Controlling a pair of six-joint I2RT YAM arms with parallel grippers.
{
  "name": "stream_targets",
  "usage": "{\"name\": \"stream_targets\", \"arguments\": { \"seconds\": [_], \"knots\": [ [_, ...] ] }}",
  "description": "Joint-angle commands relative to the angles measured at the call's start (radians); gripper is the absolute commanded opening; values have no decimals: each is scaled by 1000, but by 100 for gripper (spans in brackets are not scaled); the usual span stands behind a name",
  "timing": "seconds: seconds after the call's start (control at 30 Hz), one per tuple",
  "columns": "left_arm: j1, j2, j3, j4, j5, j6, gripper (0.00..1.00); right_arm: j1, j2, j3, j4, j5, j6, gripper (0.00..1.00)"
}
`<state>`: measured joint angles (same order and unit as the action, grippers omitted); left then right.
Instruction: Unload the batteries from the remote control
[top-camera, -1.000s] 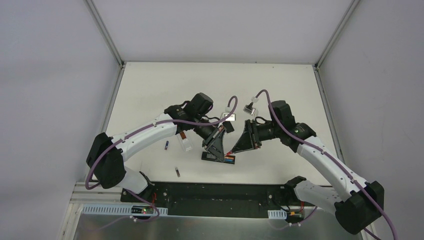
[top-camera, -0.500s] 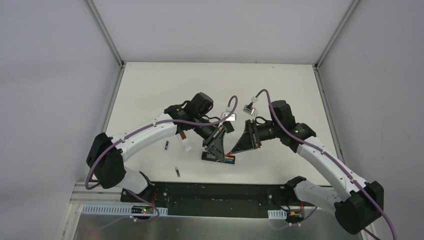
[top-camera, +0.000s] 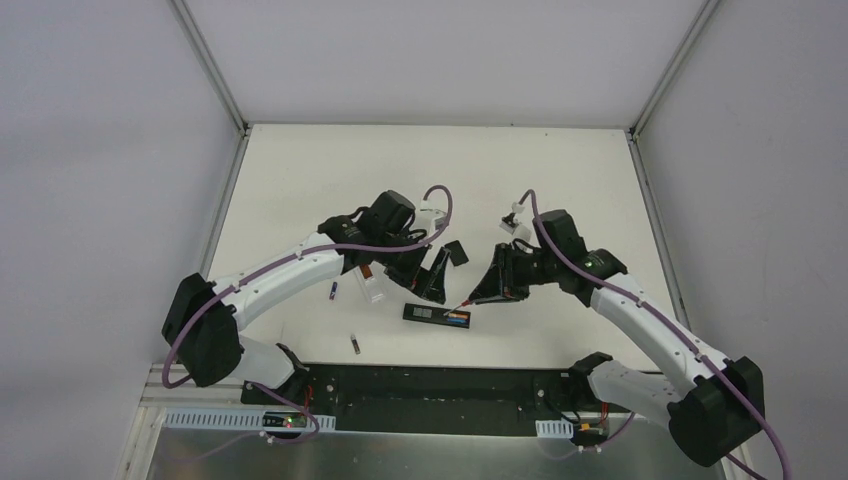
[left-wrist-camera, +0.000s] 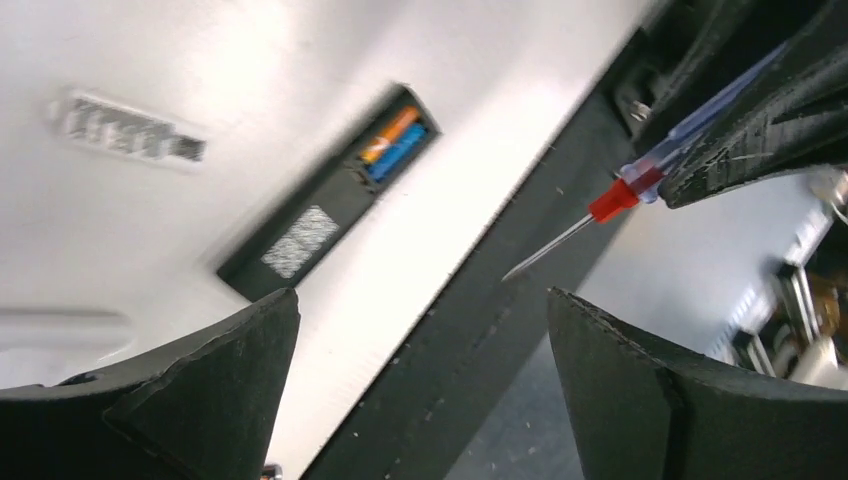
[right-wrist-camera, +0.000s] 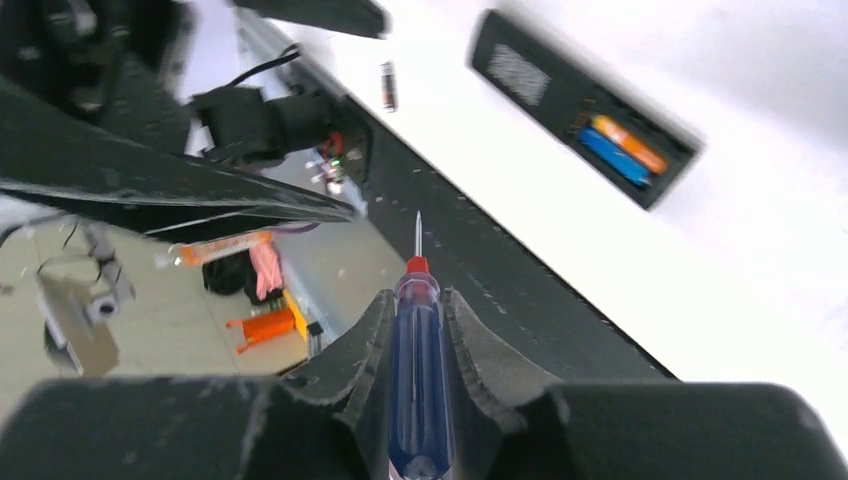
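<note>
Left gripper (left-wrist-camera: 417, 300) spread wide, empty. Right gripper (right-wrist-camera: 415, 298) clenches blue-handled, red-collared screwdriver (right-wrist-camera: 417, 390). Orange and blue cylindrical batteries (left-wrist-camera: 393, 146) apparently sit inside open black rectangular remote control (top-camera: 436, 314).

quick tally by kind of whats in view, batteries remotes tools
batteries: 4, orange battery and blue battery in the black remote, plus 2 loose batteries
remotes: 2, that black remote and a white remote
screwdriver: 1, held in the right hand
total: 7
</note>
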<state>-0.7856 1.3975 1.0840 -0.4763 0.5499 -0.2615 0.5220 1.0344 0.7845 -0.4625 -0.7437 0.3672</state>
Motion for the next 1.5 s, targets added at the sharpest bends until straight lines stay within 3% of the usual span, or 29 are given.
{"name": "stream_targets", "arguments": {
  "seconds": [0.0, 0.57, 1.03, 1.47],
  "knots": [
    [9, 3, -34, 0, -193, -30, 92, -3, 28, -58, -78, 188, 110, 0],
    [6, 344, 110, 26, -125, -6, 78, 18, 179, -110, 33, 326, 209, 0],
    [3, 360, 11, 36, -95, -8, 72, 22, 222, -69, 42, 417, 216, 0],
    [-32, 315, -82, 68, -99, -81, 48, 21, 298, 30, 45, 425, 167, 0]
  ]
}}
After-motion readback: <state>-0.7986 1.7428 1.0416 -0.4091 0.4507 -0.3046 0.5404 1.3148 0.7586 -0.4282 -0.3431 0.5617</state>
